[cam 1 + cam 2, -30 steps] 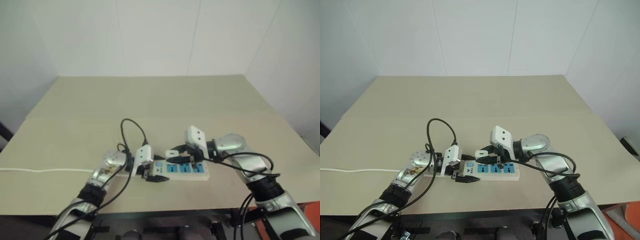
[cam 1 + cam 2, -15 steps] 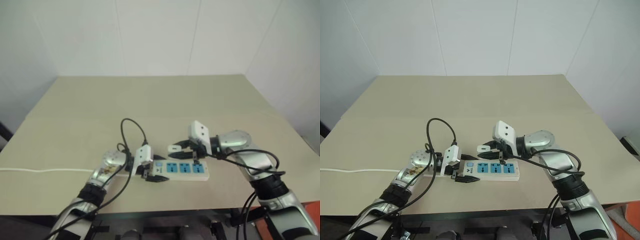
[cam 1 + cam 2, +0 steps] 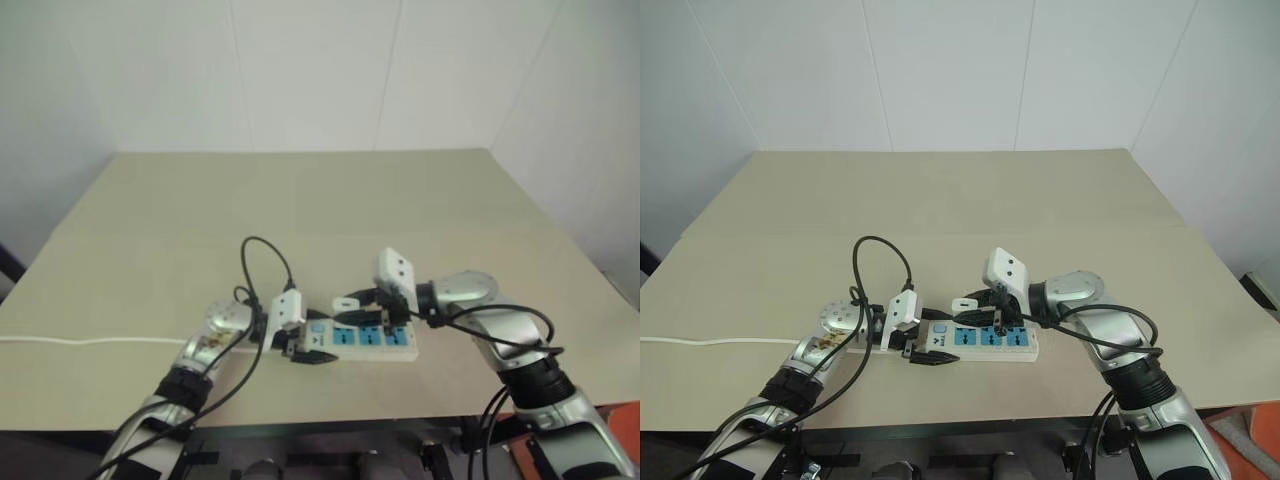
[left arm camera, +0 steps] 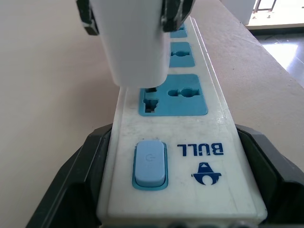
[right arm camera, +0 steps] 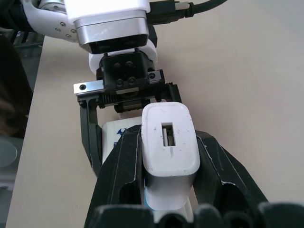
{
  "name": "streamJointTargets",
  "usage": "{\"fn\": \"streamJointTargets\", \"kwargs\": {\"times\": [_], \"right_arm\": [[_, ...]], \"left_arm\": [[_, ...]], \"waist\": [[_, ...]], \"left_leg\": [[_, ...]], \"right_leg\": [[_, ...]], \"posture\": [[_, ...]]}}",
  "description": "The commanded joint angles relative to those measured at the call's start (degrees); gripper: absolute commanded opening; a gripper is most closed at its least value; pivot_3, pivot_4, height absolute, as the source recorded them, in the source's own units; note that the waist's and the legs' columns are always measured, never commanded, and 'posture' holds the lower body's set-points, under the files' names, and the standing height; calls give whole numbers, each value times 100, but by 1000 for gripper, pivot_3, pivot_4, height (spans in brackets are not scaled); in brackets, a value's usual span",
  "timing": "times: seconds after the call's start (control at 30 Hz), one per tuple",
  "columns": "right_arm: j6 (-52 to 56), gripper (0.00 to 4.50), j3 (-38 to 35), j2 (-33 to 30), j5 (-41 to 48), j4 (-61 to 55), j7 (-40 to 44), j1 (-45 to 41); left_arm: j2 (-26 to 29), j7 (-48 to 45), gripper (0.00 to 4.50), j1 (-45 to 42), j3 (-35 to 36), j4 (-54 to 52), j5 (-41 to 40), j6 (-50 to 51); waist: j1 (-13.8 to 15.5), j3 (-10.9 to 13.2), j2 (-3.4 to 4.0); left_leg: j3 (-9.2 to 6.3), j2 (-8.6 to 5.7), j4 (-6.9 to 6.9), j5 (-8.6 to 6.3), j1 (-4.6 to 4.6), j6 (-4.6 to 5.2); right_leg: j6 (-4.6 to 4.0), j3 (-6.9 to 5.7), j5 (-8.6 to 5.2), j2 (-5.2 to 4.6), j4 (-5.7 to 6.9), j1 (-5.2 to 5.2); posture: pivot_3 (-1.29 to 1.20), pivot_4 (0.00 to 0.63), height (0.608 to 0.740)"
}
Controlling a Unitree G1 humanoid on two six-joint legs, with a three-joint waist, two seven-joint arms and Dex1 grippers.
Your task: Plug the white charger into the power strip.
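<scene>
"BULL" lettering read on the power strip (image 4: 190, 137) beside its blue switch (image 4: 150, 163), strip's switch end clamped by the left gripper (image 4: 183, 190), white charger (image 5: 169, 147) pinched by the right gripper (image 5: 171, 175), held at the first blue socket (image 4: 173, 95).

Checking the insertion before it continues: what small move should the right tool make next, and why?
Probably shift the white charger slightly toward the table's near edge, over the socket's holes, before pressing down. The right tool holds it slightly behind the socket nearest the switch, apparently not seated, while the left tool clamps the power strip.
</scene>
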Motion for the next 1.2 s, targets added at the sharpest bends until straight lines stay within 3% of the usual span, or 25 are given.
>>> {"fn": "streamJointTargets", "kwargs": {"times": [0.03, 1.2], "right_arm": [[42, 1189, -55, 28, 17, -125, -94, -54], [-355, 1189, 74, -35, -312, -63, -262, 398]], "left_arm": [[43, 21, 3310, 58, -46, 124, 156, 47], [52, 65, 3310, -39, -17, 258, 199, 3]], "waist": [[0, 0, 0], [1, -1, 0]], "left_leg": [[0, 0, 0, 0, 0, 0], [1, -1, 1, 0, 4, 0]], "right_leg": [[0, 0, 0, 0, 0, 0], [1, 2, 1, 0, 3, 2]], "posture": [[0, 150, 740], [0, 150, 740]]}}
